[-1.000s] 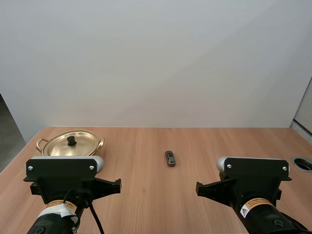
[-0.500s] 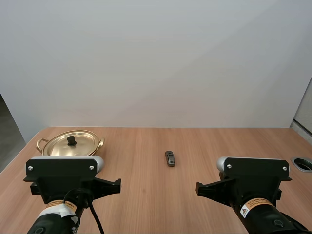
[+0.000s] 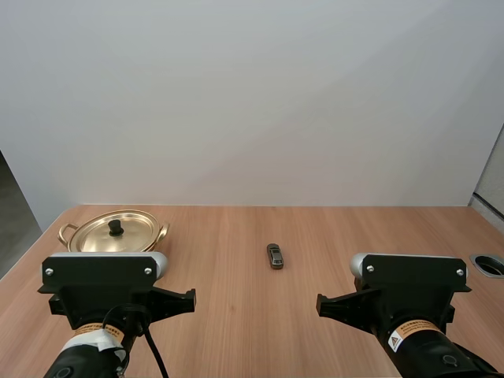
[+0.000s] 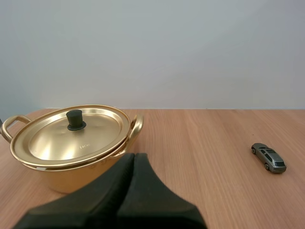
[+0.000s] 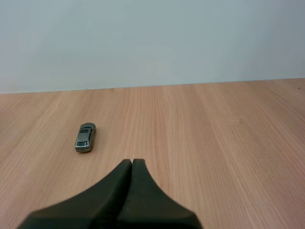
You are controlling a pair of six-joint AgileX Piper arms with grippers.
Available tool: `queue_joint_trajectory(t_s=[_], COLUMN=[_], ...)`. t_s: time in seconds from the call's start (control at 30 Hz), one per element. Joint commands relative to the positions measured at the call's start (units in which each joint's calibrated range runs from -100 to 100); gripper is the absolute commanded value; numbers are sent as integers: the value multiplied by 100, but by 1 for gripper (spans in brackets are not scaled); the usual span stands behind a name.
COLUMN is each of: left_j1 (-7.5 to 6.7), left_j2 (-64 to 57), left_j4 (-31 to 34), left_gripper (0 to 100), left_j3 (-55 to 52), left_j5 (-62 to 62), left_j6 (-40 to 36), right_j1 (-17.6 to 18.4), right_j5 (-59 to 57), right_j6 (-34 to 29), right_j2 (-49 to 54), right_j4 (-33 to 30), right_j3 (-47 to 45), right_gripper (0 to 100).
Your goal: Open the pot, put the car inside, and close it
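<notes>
A gold pot (image 3: 115, 233) with two loop handles stands at the table's far left, its lid (image 4: 71, 132) on, with a black knob (image 4: 75, 119) in the middle. A small grey toy car (image 3: 275, 256) lies on the bare wood near the table's centre. My left gripper (image 4: 133, 157) is shut on nothing, its tips just short of the pot's near wall. My right gripper (image 5: 132, 163) is shut too, its fingers one dark wedge, with the car (image 5: 85, 137) ahead of it and off to the side. In the left wrist view the car (image 4: 269, 158) lies far from the pot.
The wooden table (image 3: 236, 315) runs to a plain white wall. A round cable hole (image 3: 490, 265) sits at the table's right edge. Both arm bases stand at the near edge, left (image 3: 102, 287) and right (image 3: 409, 291).
</notes>
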State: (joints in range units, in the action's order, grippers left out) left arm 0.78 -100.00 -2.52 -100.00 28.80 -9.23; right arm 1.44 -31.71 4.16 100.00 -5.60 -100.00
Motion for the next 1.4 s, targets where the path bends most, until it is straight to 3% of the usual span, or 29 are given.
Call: queue_joint_trajectory(t_s=[0.0, 0.37, 0.9, 1.13, 1.37], left_j1=[-5, -5, -5, -5, -5], left_j2=[0, 0, 0, 0, 0], left_j4=[-23, -22, -2, -2, -2], left_gripper=[0, 0, 0, 0, 0], left_j3=[0, 0, 0, 0, 0], left_j5=[0, -7, -335, -579, -779], left_j6=[-4, -4, -4, -4, -4], right_j1=[-3, 209, 184, 184, 184], right_j5=[-2, -2, 14, 42, 42], right_j6=[0, 0, -78, -79, -79], right_j2=[0, 0, 0, 0, 0], right_j4=[-2, 9, 327, 1204, 1265], right_j3=[0, 0, 0, 0, 0], right_gripper=[0, 0, 0, 0, 0])
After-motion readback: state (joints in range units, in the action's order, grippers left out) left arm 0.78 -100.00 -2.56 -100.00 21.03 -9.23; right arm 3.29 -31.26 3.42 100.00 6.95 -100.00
